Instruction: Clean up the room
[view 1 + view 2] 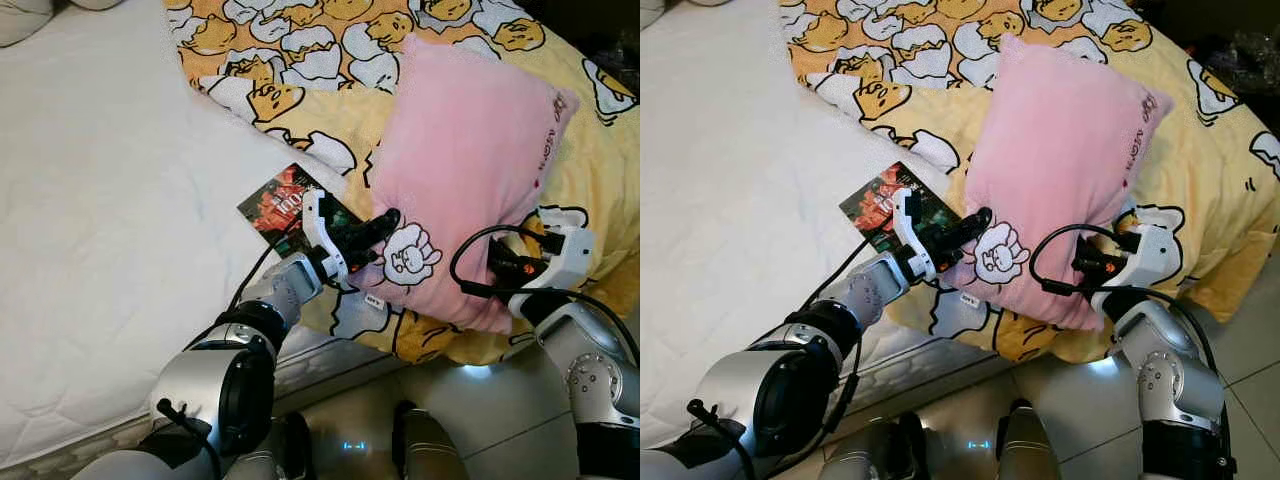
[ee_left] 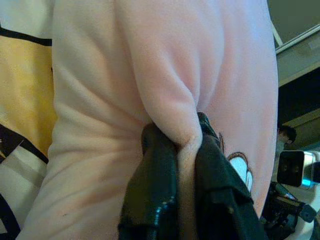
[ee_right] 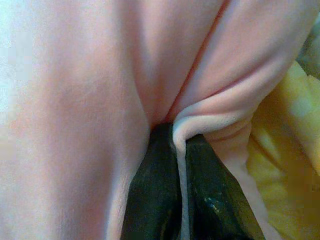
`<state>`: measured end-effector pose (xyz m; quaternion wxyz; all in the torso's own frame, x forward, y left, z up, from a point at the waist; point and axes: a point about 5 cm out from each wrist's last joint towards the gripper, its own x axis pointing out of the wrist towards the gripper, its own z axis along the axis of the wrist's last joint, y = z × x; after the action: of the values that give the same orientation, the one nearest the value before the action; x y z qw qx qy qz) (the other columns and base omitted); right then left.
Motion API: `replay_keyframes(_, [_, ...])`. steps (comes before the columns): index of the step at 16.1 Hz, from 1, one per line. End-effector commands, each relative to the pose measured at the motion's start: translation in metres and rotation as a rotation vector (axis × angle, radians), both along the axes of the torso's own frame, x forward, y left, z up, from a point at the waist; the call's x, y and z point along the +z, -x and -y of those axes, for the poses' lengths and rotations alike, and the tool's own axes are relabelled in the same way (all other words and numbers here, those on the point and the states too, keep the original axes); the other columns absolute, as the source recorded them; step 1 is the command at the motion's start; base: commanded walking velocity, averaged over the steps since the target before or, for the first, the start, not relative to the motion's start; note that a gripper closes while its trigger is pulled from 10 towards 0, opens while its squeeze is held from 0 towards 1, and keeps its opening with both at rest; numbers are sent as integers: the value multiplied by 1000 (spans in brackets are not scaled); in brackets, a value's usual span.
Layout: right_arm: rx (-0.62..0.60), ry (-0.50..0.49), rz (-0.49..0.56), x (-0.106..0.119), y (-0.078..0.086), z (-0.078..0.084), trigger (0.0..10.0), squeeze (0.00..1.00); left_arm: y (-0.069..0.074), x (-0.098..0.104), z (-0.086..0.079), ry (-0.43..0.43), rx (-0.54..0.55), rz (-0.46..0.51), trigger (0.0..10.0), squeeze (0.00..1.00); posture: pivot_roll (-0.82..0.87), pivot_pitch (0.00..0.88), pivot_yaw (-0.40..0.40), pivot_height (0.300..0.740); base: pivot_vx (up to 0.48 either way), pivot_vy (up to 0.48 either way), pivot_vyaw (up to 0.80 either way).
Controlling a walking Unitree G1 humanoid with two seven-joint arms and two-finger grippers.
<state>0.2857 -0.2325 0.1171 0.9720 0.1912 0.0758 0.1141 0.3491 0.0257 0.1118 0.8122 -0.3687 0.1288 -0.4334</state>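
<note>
Pink pillow [image 1: 470, 170] — pinched by left gripper [image 1: 378, 232] and right gripper [image 1: 500, 262].

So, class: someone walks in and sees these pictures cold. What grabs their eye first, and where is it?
The big pink pillow lying on the yellow cartoon-print blanket, pinched at its near edge by both end effectors: the left end effector and the right end effector each grip a fold of plush. Next, a dark book beside the pillow, at the blanket's edge on the white mattress.
</note>
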Motion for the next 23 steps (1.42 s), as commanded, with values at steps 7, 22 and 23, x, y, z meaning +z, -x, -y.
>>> replay_keyframes(7, [-42, 157, 256, 73, -41, -4, 0, 0, -25, 51, -25, -2, 110, 255, 0, 0, -159, 43, 109, 724, 0, 0, 0])
replay_keyframes(22, [-31, 171, 385, 90, -91, -44, 0, 0, -7, 72, -112, -363, 687, 458, 0, 0, 23, 0, -12, 724, 0, 128, 201])
replay_keyframes(23, [-21, 168, 378, 88, -92, -46, 0, 0, -4, 70, -110, -367, 689, 455, 0, 0, 27, 0, -15, 724, 0, 480, 531])
